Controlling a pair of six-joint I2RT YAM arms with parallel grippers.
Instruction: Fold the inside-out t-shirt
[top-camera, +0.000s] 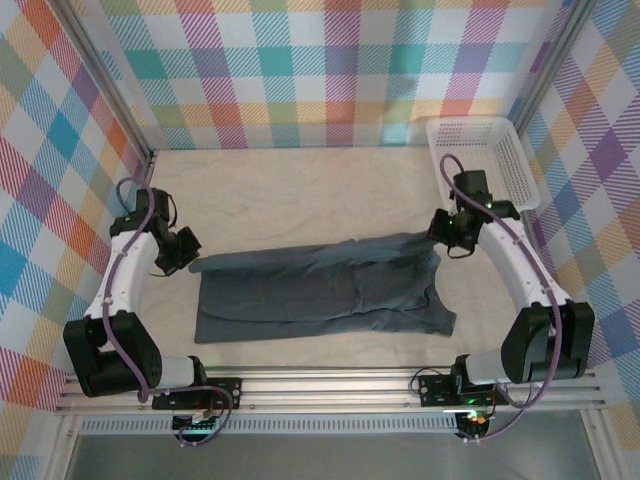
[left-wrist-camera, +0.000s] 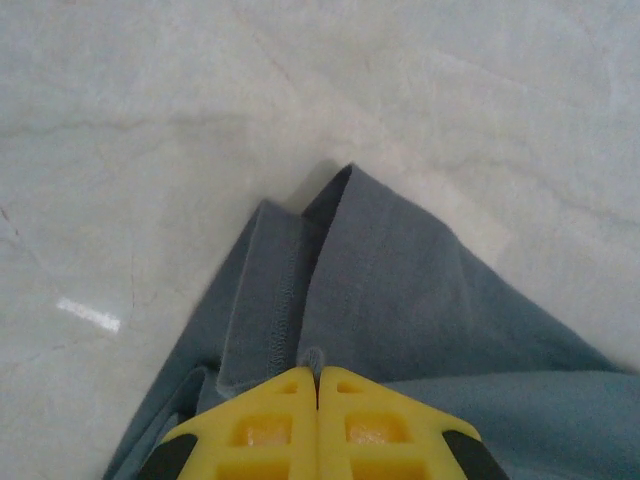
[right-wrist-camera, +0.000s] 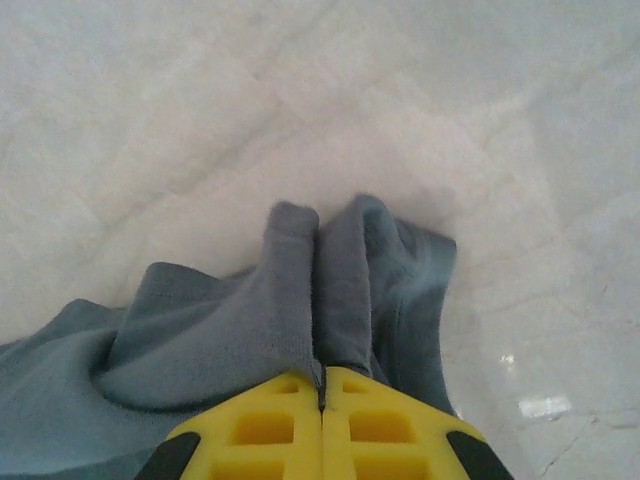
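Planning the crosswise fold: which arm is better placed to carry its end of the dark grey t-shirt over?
Probably left. The left gripper is shut on a flat, seamed corner of the dark slate-grey soft t-shirt; the right gripper pinches bunched folds, likelier to drag unevenly.

The left arm (top-camera: 118, 290) and right arm (top-camera: 522, 268), bolted to the aluminium rail (top-camera: 330, 386), have white link shells, black joints and a purple cable (top-camera: 150, 210) each. The left gripper (left-wrist-camera: 318, 378) and right gripper (right-wrist-camera: 321, 380) carry 2 yellow fingers (left-wrist-camera: 262, 430) with square recesses.
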